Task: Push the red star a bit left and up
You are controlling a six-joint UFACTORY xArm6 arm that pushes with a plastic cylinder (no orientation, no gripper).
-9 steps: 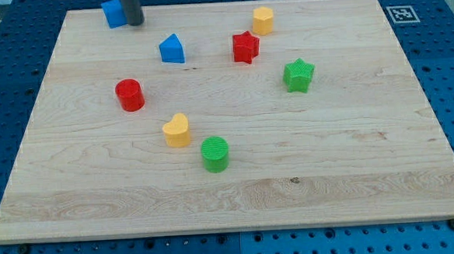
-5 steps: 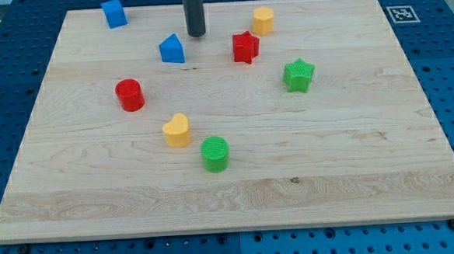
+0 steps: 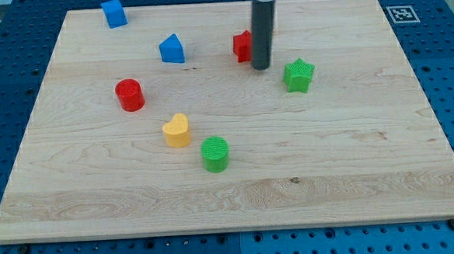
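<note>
My tip (image 3: 260, 67), a bare rod with no end effector to close, sits touching the lower right of the red star (image 3: 242, 46) near the surface's (image 3: 353, 159) top middle, so an off-centre push may spin the star aside.

The tip (image 3: 260, 67) is set against the lower right side of the red star (image 3: 242, 46), with the green star (image 3: 298, 75) near on the view's right. Left of the red star, bare board is left as far as the blue block (image 3: 172, 49) (a wedge-like shape). The red cylinder (image 3: 129, 95), yellow heart (image 3: 176, 130) and green cylinder (image 3: 214, 154) are placed well apart, lower left.
</note>
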